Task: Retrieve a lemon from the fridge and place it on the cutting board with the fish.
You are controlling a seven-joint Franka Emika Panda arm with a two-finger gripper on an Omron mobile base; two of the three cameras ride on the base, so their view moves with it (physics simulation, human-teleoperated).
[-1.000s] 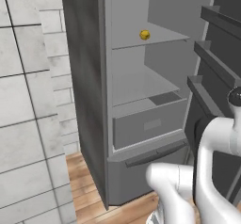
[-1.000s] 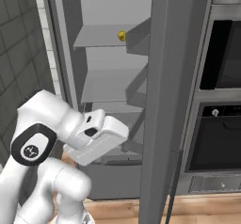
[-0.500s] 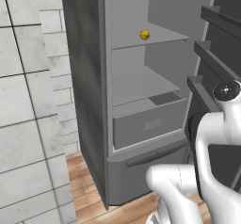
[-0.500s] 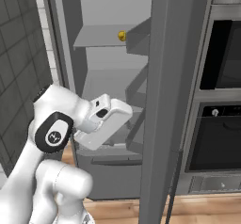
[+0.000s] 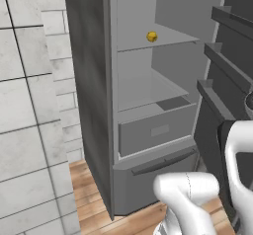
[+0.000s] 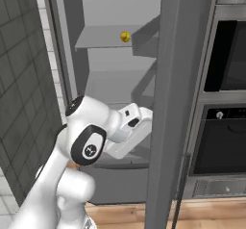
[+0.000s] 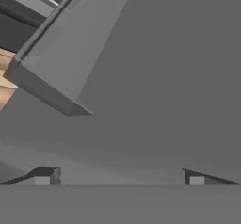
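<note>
Standing open: fridge (image 5: 94, 96), tall, plain grey; door (image 5: 222, 81) swung out to the right in the left base view, showing three dark shelf ledges on its inner face. In the right base view the door's edge (image 6: 175, 103) crosses the middle as a broad grey upright band.

Resting on upper inner shelf (image 5: 163, 40): lemon (image 5: 152, 36), small, round, bright yellow, toward the front of the compartment; seen also in the right base view (image 6: 125, 36), just left of the door's edge. Nothing touching it.

Below: second grey shelf (image 5: 148, 98), bare; under that, drawer (image 5: 155, 130), closed, with a small recessed pull on its front. Lowest section: separate grey panel (image 5: 158, 172) with a long dark slot along its top.

Arm: white with dark joints; elbow and forearm (image 6: 96, 132) raised at drawer height in the right base view, wrist reaching right behind the door's edge. Well below the lemon, apart from it.

Gripper (image 7: 119, 178): two dark finger tips (image 7: 44, 177) low in the hand view, set far apart, released, nothing between them. Ahead of them, flat grey surface and an angled grey ledge (image 7: 61, 63); which part of the fridge, cannot tell.

Surroundings: pale tiled wall (image 5: 29, 120) at left, wood floor (image 5: 89, 194) at the fridge's foot, built-in ovens (image 6: 226, 117) at right in the right base view.
</note>
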